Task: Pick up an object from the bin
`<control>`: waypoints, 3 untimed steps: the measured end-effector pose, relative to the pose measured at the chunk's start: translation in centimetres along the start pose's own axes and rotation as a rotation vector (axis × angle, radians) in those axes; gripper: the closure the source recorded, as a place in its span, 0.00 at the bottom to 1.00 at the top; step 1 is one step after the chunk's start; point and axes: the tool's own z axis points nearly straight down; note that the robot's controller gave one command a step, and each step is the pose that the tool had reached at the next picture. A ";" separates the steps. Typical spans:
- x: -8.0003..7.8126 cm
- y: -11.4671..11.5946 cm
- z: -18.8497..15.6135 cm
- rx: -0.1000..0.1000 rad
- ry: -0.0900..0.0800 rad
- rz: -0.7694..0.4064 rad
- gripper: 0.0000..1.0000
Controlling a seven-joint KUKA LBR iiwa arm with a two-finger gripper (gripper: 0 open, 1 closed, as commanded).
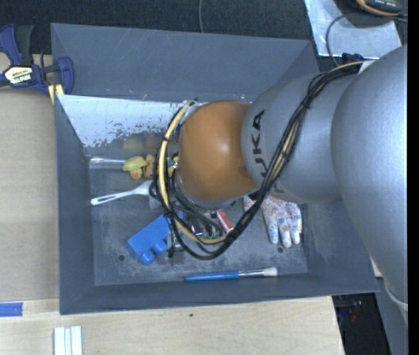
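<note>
The arm (320,135) reaches in from the right, its orange wrist cover (213,150) above mid-bin and the gripper (182,234) pointing down beneath it; whether its jaws are apart or together cannot be told. Just left of it lies one blue block (148,240). Also there are one white spoon (120,194), one yellow piece (135,166), one patterned glove (283,222) and, nearest, one blue-handled brush (230,275).
</note>
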 end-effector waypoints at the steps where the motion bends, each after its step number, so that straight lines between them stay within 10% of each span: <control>1: -0.1 -1.9 5.6 0.000 -0.001 -0.185 0.00; 2: -1.3 -0.5 5.6 -0.003 -0.010 -0.075 1.00; 3: -1.3 -0.6 5.6 -0.003 -0.010 -0.075 1.00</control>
